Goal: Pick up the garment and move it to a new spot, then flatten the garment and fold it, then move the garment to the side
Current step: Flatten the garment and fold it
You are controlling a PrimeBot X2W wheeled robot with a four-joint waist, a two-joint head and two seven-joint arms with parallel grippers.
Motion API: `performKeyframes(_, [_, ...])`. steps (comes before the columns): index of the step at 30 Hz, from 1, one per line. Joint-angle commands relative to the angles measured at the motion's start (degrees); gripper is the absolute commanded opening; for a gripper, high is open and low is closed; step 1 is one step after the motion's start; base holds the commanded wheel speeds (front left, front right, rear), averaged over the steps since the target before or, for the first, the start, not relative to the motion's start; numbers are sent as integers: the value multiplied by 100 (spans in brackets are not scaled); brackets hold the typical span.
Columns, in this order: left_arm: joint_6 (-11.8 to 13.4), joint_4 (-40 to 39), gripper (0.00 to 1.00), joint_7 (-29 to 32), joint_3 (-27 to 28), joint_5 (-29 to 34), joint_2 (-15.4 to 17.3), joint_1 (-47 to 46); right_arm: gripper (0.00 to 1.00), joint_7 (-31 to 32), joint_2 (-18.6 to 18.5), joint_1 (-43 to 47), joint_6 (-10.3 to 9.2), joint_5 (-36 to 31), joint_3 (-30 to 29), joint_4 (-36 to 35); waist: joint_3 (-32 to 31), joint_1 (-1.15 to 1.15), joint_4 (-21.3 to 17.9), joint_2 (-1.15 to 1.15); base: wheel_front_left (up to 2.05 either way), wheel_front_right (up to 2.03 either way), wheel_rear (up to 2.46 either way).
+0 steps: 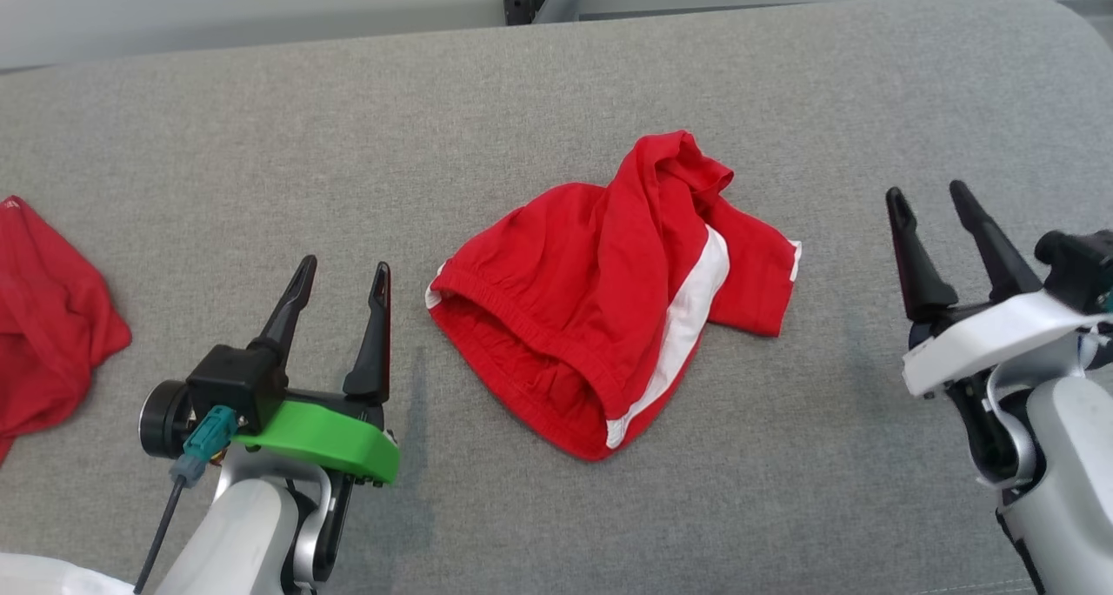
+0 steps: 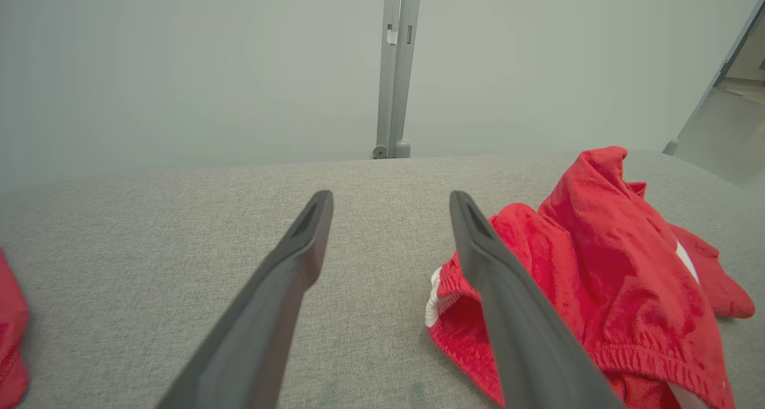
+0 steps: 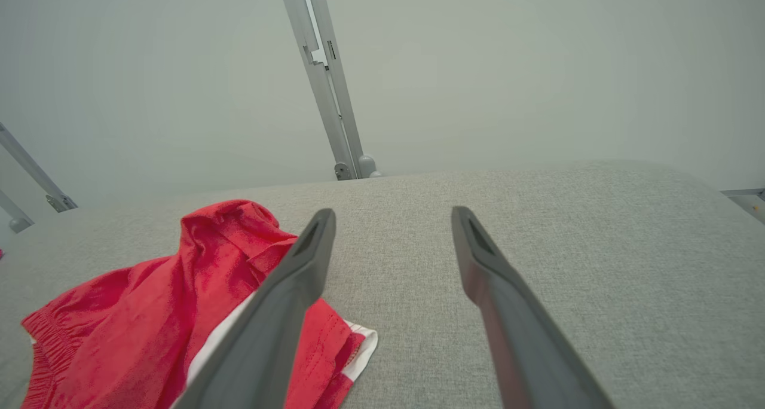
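Left end effector point(image 1: 343, 269) and right end effector point(image 1: 927, 191) hang spread and empty either side of crumpled red shorts point(image 1: 600, 308), so flattening seems next, needing opposite edges gripped.

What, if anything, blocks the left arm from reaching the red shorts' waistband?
Likely nothing, so yes: the left end effector stands open just left of the red shorts, with only bare grey surface between it and the waistband.

Right claw point(image 3: 391, 213) spread wide, empty, over the grey tabletop point(image 3: 597, 247); a crumpled red garment point(image 3: 149, 313) with white trim lies lower left
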Motion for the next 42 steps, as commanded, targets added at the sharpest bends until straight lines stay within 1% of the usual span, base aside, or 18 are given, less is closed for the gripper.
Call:
performKeyframes(1, [37,-31,100,29,2,-3,55,104,100,-71,77,184,1,-196,-36,-90,-208,0,-110,0,0,0,0])
performKeyframes(8, [151,-144,100,107,28,-165,96,529,100,-89,543,934,1,-1022,-269,-439,-572,0,-193,0,0,0,0])
performKeyframes(12, [244,-222,100,134,43,-248,121,807,100,42,846,1343,1,-1297,-446,-676,-733,0,-243,0,0,0,0])
performKeyframes(15, [297,-305,100,167,20,-260,136,954,100,141,988,1531,1,-1458,-571,-873,-785,0,-263,0,0,0,0])
performKeyframes(23, [324,-455,100,255,-73,-274,94,999,100,335,1129,1713,1,-1664,-702,-1169,-805,0,-233,0,0,0,0])
performKeyframes(33, [362,-582,100,406,-259,-168,42,854,100,401,1188,1724,1,-1698,-710,-1254,-789,0,-246,0,0,0,0])
performKeyframes(38, [216,-701,100,732,-641,-95,-125,666,100,413,1193,1653,1,-1691,-703,-1278,-719,0,-294,0,0,0,0])
performKeyframes(42, [32,-540,100,1100,-1055,-110,-337,530,100,413,1210,1587,1,-1672,-638,-1299,-607,0,-400,0,0,0,0])
